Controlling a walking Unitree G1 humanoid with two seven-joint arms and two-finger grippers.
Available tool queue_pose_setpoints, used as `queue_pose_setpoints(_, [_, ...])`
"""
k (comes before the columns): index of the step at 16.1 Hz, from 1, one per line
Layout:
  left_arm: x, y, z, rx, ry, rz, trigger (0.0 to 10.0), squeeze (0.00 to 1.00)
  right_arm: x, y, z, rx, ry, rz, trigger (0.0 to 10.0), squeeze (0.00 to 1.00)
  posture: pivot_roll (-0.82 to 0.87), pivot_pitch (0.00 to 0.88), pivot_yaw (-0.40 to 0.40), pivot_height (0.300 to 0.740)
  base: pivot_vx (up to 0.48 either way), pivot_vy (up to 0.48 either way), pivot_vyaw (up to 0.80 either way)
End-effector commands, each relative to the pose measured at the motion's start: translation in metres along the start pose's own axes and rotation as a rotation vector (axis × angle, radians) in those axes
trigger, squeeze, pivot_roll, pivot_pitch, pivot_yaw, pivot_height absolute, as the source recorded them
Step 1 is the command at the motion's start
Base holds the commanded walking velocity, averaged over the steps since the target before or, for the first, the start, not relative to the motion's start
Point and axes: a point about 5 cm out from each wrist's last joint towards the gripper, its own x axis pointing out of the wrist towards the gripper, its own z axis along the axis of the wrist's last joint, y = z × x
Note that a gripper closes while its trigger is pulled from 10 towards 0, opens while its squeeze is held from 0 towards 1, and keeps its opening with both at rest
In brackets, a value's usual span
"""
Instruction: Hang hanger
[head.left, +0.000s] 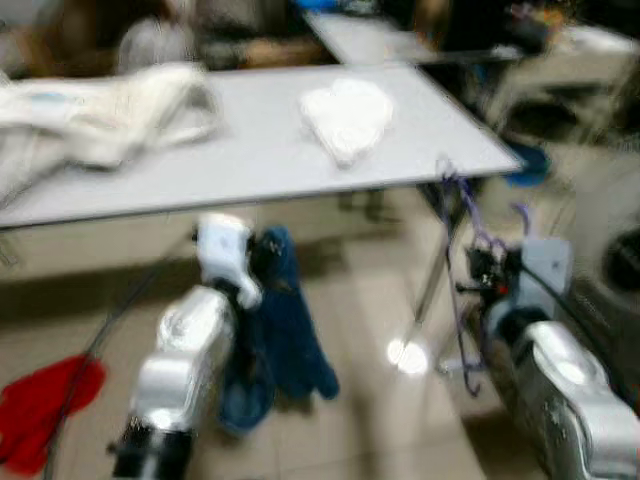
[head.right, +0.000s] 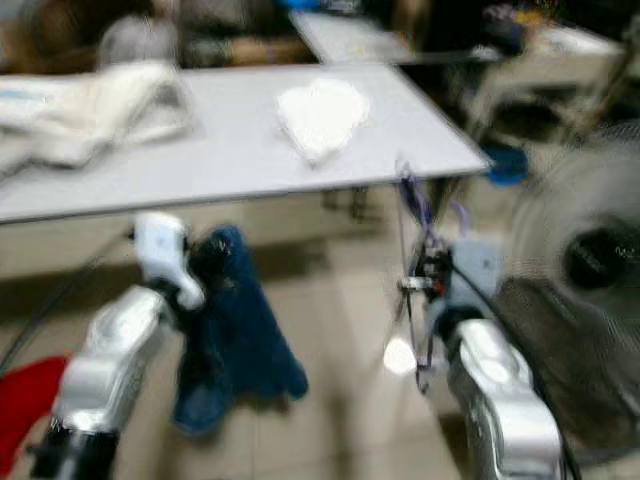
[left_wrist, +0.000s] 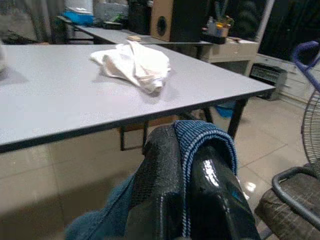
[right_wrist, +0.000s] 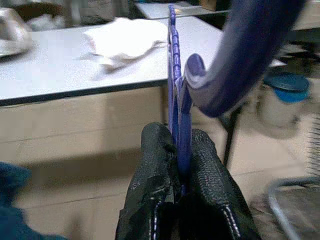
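Right hand (right_wrist: 180, 165) pinches the purple hanger (right_wrist: 176, 100) upright near the grey bench's (head.left: 250, 150) corner; left hand (left_wrist: 187, 185) pinches a blue garment (head.left: 285, 330) hanging below the bench edge.

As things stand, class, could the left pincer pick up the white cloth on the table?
Probably not yet: the left pincer is shut on a blue garment and sits below the table edge, short of the white cloth. It would first have to free itself.
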Motion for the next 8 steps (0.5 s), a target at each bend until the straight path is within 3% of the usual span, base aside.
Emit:
queue_pose_setpoints(1, [0.01, -0.013, 0.014, 0.014, -0.059, -0.051, 10.0, 0.0, -0.002, -0.009, 0.003, -0.02, -0.01, -0.033, 10.0, 0.0, -0.21, 0.0, -0.005, 0.74, 0.379, 0.0, -0.45])
queue_pose_setpoints(8, [0.017, -0.01, 0.025, 0.02, -0.086, -0.048, 10.0, 0.0, 0.0, -0.006, 0.01, -0.051, -0.04, 0.029, 10.0, 0.0, -0.21, 0.0, 0.012, 0.74, 0.382, 0.0, 0.0])
